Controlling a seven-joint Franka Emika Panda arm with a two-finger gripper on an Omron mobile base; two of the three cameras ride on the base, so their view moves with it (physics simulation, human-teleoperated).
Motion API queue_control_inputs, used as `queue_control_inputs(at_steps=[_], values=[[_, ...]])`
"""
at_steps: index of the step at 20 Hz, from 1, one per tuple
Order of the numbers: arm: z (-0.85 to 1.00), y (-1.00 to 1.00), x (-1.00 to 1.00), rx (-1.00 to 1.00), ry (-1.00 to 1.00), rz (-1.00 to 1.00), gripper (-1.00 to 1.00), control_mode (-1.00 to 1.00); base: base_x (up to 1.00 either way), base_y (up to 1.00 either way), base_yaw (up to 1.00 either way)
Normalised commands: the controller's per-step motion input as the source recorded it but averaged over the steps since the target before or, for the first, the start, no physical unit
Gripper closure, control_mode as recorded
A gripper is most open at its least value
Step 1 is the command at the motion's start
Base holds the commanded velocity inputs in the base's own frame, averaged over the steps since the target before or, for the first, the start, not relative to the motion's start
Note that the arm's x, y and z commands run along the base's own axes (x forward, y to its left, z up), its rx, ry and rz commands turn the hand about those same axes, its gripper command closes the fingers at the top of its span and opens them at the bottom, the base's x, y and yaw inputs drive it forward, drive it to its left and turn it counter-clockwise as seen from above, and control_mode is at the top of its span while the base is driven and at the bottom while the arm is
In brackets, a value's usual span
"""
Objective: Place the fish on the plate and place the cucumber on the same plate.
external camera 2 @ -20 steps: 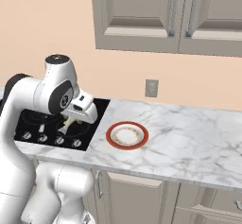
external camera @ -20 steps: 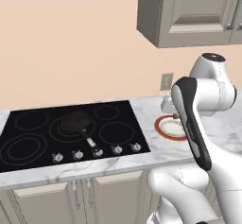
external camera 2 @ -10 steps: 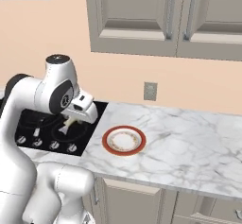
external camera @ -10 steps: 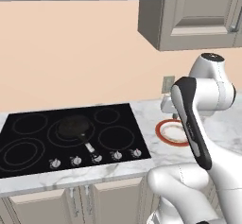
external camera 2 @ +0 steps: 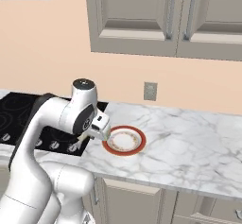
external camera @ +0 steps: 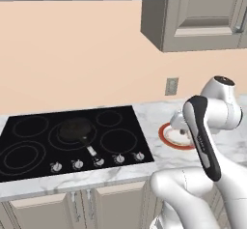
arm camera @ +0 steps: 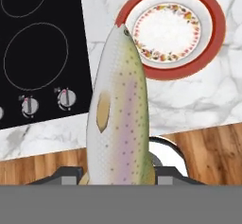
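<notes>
Your jaws pinch the fish [arm camera: 118, 114]; its long axis points toward the plate [arm camera: 215, 43], apparently still ahead, above the counter [arm camera: 198, 100].

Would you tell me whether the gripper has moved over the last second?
Yes: against the wall outlet, the gripper holding the fish has shifted right, toward the plate.

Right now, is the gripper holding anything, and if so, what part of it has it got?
Yes. The gripper holds the fish around the middle of its body, with its head pointing toward the plate.
</notes>
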Motion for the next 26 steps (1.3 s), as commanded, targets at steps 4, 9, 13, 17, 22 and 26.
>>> queue_control_inputs(at_steps=[4, 9, 13, 17, 22, 26], values=[[-0.45, -0.33, 0.81, 0.01, -0.13, 0.05, 1.00, -1.00, 0.00, 0.00, 0.00], [-0.26, -0.33, 0.94, -0.03, -0.02, 0.03, 1.00, -1.00, 0.00, 0.00, 0.00], [-0.01, 0.00, 0.70, -0.05, 0.10, -0.03, 1.00, -1.00, 0.00, 0.00, 0.00], [0.00, 0.00, 0.56, -0.01, 0.28, -0.07, 1.00, -1.00, 0.00, 0.00, 0.00], [0.00, -0.08, 0.30, 0.00, 0.26, -0.03, 1.00, -1.00, 0.00, 0.00, 0.00], [-0.09, -0.03, 0.27, 0.00, 0.20, -0.01, 1.00, -1.00, 0.00, 0.00, 0.00]])
